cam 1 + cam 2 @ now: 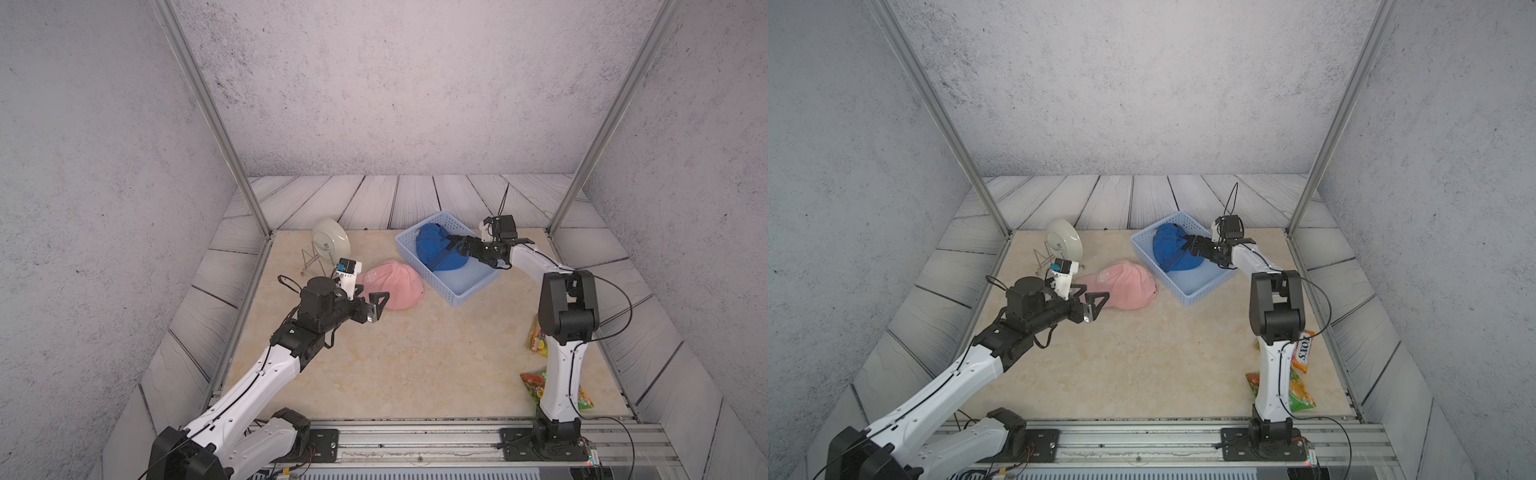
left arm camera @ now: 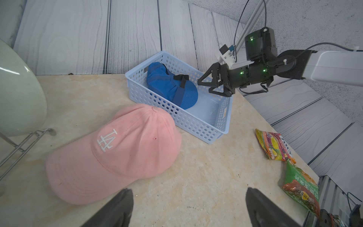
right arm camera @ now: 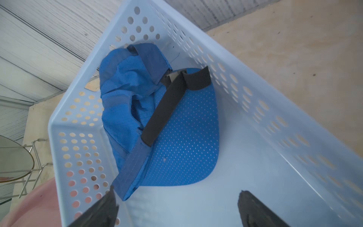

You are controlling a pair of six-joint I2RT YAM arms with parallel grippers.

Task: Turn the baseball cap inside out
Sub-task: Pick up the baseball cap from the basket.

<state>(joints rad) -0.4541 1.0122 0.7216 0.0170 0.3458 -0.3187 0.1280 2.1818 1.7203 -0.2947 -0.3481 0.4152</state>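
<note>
Left gripper (image 2: 188, 189), jaws wide and empty, hovers near a soft pink cap (image 2: 121, 149) sitting domed, crown up, on the marbled table (image 1: 415, 353). Beyond, a crumpled blue mesh cap (image 3: 176, 133) lies in a perforated plastic basket (image 2: 196, 121) — right gripper (image 3: 176, 190) gapes beside it, empty.

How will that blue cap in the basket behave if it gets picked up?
The blue cap lies crumpled in the basket, so it will probably sag and fold when lifted. Its brim lies flat and looks stiffer, likely keeping its shape. The thin mesh suggests it is light.
</note>
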